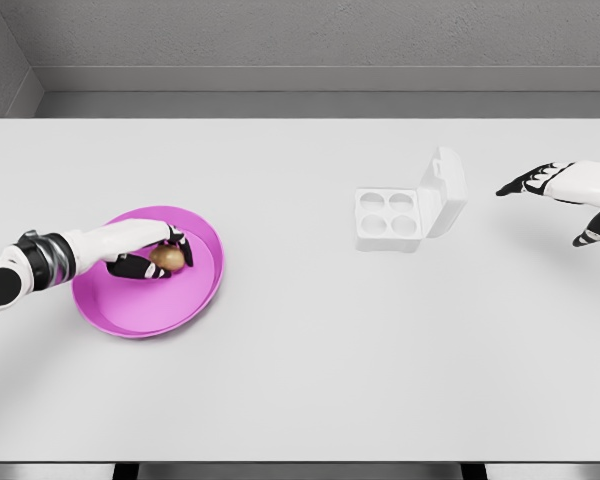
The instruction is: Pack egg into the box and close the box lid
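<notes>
A brown egg [167, 258] lies in the magenta plate [130, 312] at the table's left. My left hand [160, 256] reaches over the plate and its fingers curl around the egg. The white egg box [390, 216] stands right of centre with its lid [444, 190] tipped open to the right, showing several empty cups. My right hand [550, 195] hovers at the far right, to the right of the box, fingers spread and holding nothing.
The white table [300, 380] spans the view, with its front edge at the bottom. A grey wall runs behind it.
</notes>
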Action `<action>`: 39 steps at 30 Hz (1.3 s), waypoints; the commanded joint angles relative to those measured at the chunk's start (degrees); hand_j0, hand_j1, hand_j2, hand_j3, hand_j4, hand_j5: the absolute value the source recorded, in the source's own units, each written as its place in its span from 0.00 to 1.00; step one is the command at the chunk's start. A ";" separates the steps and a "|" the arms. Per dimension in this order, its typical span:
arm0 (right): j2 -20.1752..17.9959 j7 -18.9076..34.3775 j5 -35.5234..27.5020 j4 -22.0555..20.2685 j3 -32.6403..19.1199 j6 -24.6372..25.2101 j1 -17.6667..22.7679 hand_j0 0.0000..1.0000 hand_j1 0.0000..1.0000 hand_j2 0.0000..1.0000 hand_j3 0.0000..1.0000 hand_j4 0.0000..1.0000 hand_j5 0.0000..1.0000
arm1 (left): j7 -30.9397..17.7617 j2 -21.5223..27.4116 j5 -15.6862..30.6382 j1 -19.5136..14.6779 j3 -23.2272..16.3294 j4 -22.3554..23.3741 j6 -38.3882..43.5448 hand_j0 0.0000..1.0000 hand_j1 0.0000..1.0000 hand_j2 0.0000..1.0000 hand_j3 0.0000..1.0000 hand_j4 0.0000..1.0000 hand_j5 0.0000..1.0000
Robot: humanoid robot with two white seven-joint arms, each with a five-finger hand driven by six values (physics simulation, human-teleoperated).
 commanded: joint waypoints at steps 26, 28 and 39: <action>-0.16 -0.02 -0.39 0.08 -0.03 0.15 0.09 1.00 1.00 1.00 1.00 1.00 1.00 | -2.36 -0.97 2.76 -0.53 5.94 -3.51 -4.46 0.40 0.40 0.40 0.40 0.40 0.40; -0.25 -0.02 -0.39 0.08 -0.12 0.15 0.00 1.00 1.00 1.00 1.00 1.00 1.00 | -1.92 -1.15 4.52 -0.53 5.94 -3.42 -5.95 0.40 0.40 0.40 0.40 0.40 0.40; -0.25 -0.02 -0.30 0.26 -0.03 0.15 -0.09 1.00 1.00 1.00 1.00 1.00 1.00 | 1.07 -7.83 9.53 -1.23 5.67 -1.23 -5.95 0.40 0.40 0.40 0.40 0.40 0.40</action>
